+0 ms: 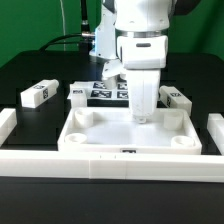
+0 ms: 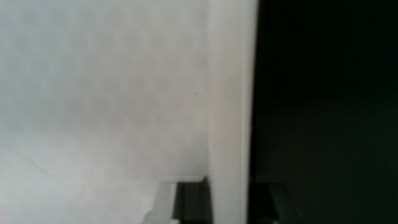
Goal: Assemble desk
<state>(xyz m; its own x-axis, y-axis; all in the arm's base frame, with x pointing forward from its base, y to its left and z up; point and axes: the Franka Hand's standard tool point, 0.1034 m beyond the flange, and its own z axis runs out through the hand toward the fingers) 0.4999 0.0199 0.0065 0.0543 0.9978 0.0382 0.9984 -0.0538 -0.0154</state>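
The desk top (image 1: pixel 90 128), a white tray with a raised rim and corner sockets, lies at the front centre of the exterior view. My gripper (image 1: pixel 141 74) is shut on the tray's raised back rim, right of its middle. In the wrist view the rim (image 2: pixel 228 110) is a narrow white strip between my dark fingers (image 2: pixel 191 205). The tray's blurred white surface (image 2: pixel 98 100) fills one side of it. Three loose legs lie behind the tray: two towards the exterior view's left (image 1: pixel 35 95) (image 1: pixel 78 92) and one towards its right (image 1: pixel 178 98).
Long white border rails run along the front (image 1: pixel 110 165), the exterior view's left (image 1: pixel 6 125) and its right (image 1: pixel 215 132). The marker board (image 1: pixel 108 92) lies flat behind the tray, under the arm. Black tabletop surrounds everything.
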